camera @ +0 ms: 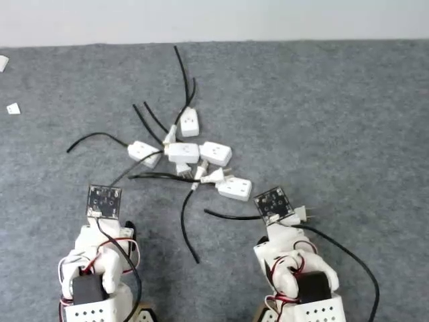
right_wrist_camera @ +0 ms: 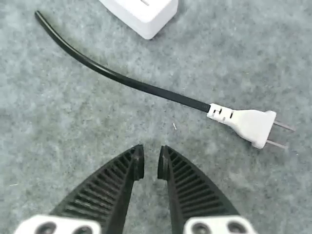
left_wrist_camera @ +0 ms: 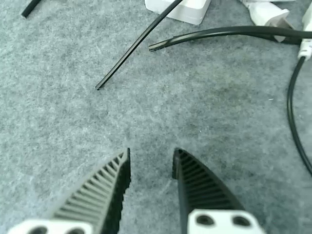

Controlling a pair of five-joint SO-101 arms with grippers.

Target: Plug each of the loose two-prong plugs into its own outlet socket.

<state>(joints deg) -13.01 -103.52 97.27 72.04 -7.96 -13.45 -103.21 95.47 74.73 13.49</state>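
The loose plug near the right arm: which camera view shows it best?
The right wrist view. There the plug lies whole on the carpet, both prongs and its black cord plain, just beyond the right tool. In the high view it is small, right beside the arm's camera board.

5 white sockets [camera: 216, 153] bunched together w/ short black cords [camera: 182, 70]. White plug [right_wrist_camera: 246, 124] lies flat, well apart from the bunch, prongs bare, black cord attached. 2nd plug [camera: 213, 177] just beside nearest socket [camera: 234, 188], prongs showing.
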